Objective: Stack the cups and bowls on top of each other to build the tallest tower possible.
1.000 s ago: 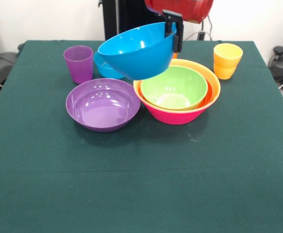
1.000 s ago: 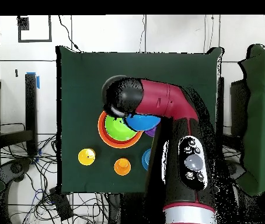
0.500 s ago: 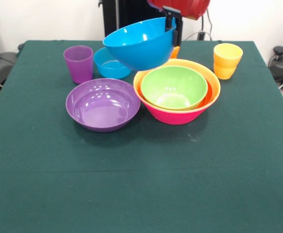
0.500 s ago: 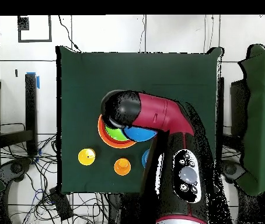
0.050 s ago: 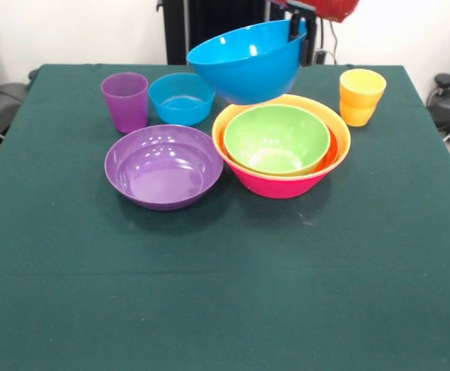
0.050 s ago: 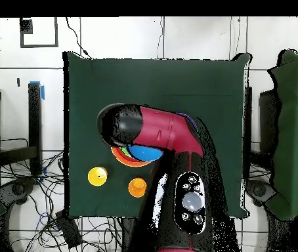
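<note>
My gripper is shut on the right rim of a large blue bowl and holds it in the air, nearly level, above the back left of the tower. The tower is a pink bowl with an orange bowl and a green bowl nested in it. A purple bowl sits left of it. Behind that are a small blue bowl and a purple cup. A yellow cup stands at the back right. In the overhead view the arm hides the gripper; the blue bowl, yellow cup and orange cup show.
The green table cloth spreads wide in front of the bowls. Cables and black equipment lie beyond the table's right edge. The robot's arm covers the table's lower right in the overhead view.
The gripper has moved right in the front view, carrying the blue bowl, which has tipped closer to level. The small blue bowl behind it is now fully uncovered.
</note>
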Robot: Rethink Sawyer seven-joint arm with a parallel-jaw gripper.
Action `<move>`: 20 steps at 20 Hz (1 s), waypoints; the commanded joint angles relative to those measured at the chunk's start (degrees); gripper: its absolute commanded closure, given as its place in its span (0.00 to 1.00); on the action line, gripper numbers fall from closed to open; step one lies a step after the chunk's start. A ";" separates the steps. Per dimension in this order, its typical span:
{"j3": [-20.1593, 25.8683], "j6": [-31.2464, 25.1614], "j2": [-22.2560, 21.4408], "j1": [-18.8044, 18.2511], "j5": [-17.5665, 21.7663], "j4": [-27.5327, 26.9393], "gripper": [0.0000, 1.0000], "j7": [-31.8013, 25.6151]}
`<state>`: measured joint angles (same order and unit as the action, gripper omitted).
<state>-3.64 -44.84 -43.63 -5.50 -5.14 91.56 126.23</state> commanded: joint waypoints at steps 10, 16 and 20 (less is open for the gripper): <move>0.87 7.81 6.20 2.37 -3.19 1.11 1.00 11.78; 3.06 16.20 9.19 -0.17 -3.09 3.87 1.00 8.83; 3.66 18.88 10.46 -0.84 -2.99 4.28 1.00 8.25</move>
<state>-4.39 -30.45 -37.89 -4.89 -7.86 91.96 128.52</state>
